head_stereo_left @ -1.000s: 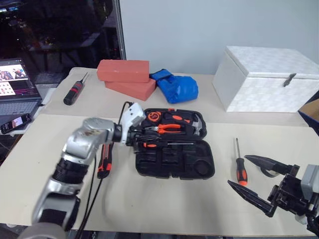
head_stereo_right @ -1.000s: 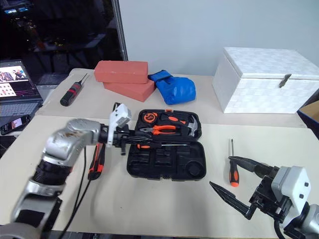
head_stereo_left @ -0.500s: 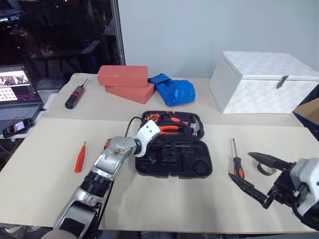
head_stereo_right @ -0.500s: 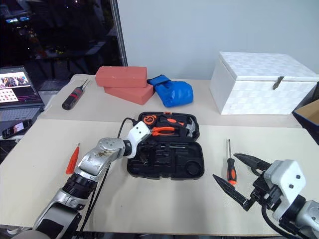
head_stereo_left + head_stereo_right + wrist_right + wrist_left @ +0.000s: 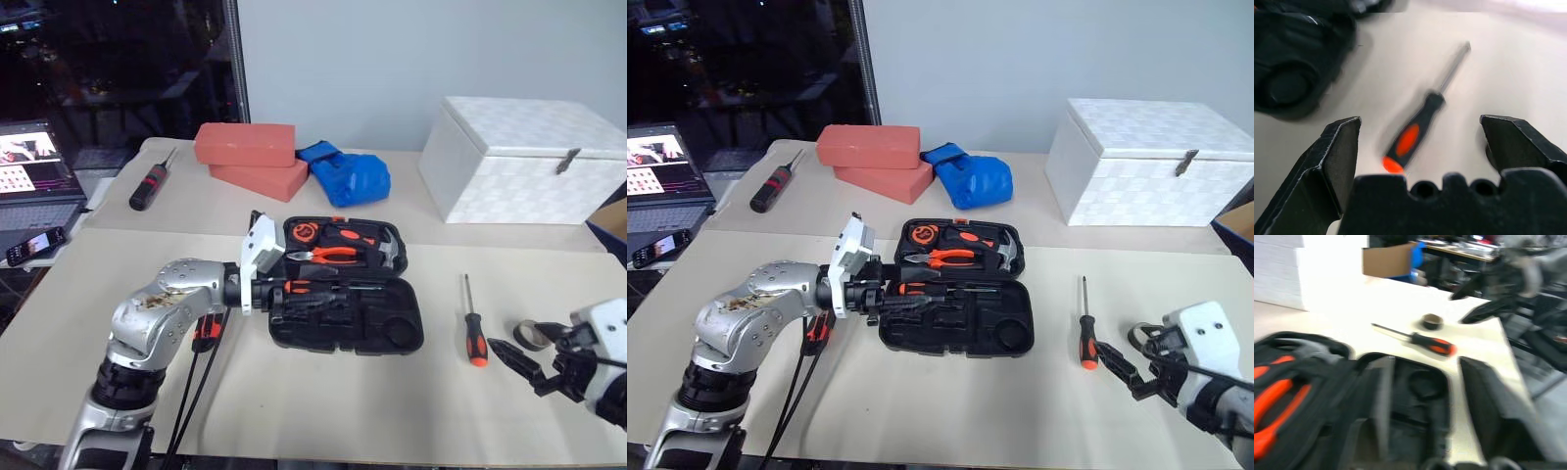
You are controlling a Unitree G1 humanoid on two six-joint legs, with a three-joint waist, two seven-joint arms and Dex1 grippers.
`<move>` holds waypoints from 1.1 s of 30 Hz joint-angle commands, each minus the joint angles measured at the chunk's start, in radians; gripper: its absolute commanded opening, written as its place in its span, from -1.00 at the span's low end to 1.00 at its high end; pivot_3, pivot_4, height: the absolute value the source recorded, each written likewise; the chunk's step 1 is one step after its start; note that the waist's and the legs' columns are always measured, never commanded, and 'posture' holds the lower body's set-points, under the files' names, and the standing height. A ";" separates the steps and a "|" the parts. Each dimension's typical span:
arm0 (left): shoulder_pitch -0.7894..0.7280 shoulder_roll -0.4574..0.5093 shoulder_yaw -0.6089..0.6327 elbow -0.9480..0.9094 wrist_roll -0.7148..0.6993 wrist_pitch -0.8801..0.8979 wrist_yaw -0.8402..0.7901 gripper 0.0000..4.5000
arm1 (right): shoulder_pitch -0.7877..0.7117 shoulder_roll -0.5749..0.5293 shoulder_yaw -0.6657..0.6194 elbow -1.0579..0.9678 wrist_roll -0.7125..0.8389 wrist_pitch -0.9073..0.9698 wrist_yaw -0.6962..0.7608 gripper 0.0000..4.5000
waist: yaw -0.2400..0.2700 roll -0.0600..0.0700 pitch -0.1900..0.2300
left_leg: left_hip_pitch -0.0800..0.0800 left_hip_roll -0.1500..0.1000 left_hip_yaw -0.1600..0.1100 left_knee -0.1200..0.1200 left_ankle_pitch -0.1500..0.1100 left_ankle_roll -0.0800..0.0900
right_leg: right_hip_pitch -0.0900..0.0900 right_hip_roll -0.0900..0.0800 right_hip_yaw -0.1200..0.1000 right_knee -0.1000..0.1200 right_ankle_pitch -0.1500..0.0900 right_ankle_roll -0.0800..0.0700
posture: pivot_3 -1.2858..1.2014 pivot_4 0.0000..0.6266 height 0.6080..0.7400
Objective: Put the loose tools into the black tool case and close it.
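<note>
Case (image 5: 348, 311): left open on the surface (image 5: 294, 392) (to be filled).
Left fingers (image 5: 1488, 406): spread, empty, over the slots.
Right fingers (image 5: 1347, 147): held wide, framing screwdriver (image 5: 1415, 129).

The two head views look forward and down from above the table (image 5: 323, 411), and both take in the open case (image 5: 345, 284), the white box (image 5: 529, 157) and both arms. The left wrist camera sits low and close over the case (image 5: 1352, 401), facing across it toward the screwdriver (image 5: 1422, 340) and tape roll (image 5: 1432, 321). The right wrist camera hovers near above that same screwdriver (image 5: 1418, 129), with a corner of the case (image 5: 1293, 58) shared.
</note>
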 commanded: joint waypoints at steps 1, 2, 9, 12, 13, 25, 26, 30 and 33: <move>-0.029 0.014 -0.028 -0.027 -0.005 -0.012 -0.020 0.62 | -0.140 0.011 0.102 0.099 0.020 0.130 -0.079 1.00 | -0.003 0.000 0.000 | 0.000 0.000 0.000 0.000 0.000 0.000 | 0.000 0.000 0.000 -0.001 0.000 0.000 | 0.03 -0.52 1.00; -0.034 0.007 -0.038 -0.028 0.000 -0.014 -0.008 0.62 | -0.162 0.005 0.129 0.132 -0.002 0.135 -0.083 1.00 | -0.002 0.000 0.000 | 0.000 -0.001 -0.001 0.000 0.000 0.000 | 0.001 0.000 0.000 0.000 0.000 0.000 | 0.03 -0.52 1.00; -0.032 0.050 -0.025 -0.006 0.007 -0.051 -0.028 0.65 | -0.376 0.035 0.326 0.263 -0.120 0.227 -0.197 0.51 | 0.002 0.002 0.001 | -0.005 -0.002 -0.003 0.000 0.000 0.001 | -0.002 0.001 0.000 -0.002 0.000 0.001 | 0.03 -0.52 1.00; -0.019 0.051 -0.007 -0.016 -0.004 -0.053 -0.011 0.65 | -0.397 0.023 0.321 0.257 -0.131 0.223 -0.178 0.08 | 0.004 0.002 0.001 | -0.007 -0.002 -0.004 -0.001 0.000 0.001 | -0.003 0.001 0.000 -0.002 -0.001 0.002 | 0.03 -0.52 1.00; -0.007 0.047 0.010 -0.029 -0.016 -0.050 0.002 0.65 | -0.398 0.007 0.315 0.241 -0.129 0.225 -0.160 -0.10 | 0.004 0.002 0.001 | -0.008 -0.002 -0.004 -0.001 0.000 0.002 | -0.003 0.001 0.000 -0.003 0.000 0.004 | 0.03 -0.52 1.00; 0.289 0.092 0.287 -0.144 -0.135 -0.134 0.018 0.65 | -0.688 -0.267 0.550 0.196 -0.203 -0.102 0.301 -0.79 | -0.025 0.005 0.004 | -0.006 -0.001 -0.004 -0.001 -0.001 0.004 | -0.001 0.002 0.000 -0.007 0.002 0.004 | 0.03 -0.52 1.00; 0.312 0.110 0.301 -0.146 -0.138 -0.145 0.001 0.65 | -0.737 -0.263 0.606 0.217 -0.230 -0.133 0.330 -0.79 | -0.027 0.004 0.004 | -0.005 0.001 -0.004 -0.001 -0.001 0.004 | -0.001 0.002 0.000 -0.007 0.002 0.002 | 0.03 -0.52 1.00; 0.393 0.177 0.364 -0.127 -0.134 -0.186 -0.055 0.65 | -0.930 -0.209 0.845 0.318 -0.356 -0.257 0.481 -0.79 | -0.023 0.004 0.006 | -0.003 0.003 -0.003 -0.001 -0.001 0.004 | -0.001 0.004 -0.001 -0.007 0.002 0.000 | 0.03 -0.52 1.00; 0.443 0.213 0.396 -0.129 -0.140 -0.206 -0.088 0.65 | -1.003 -0.166 1.000 0.392 -0.481 -0.381 0.581 -0.79 | -0.018 0.005 0.006 | -0.007 0.003 -0.003 -0.001 -0.001 0.003 | -0.004 0.004 -0.001 -0.007 0.002 0.000 | 0.03 -0.52 1.00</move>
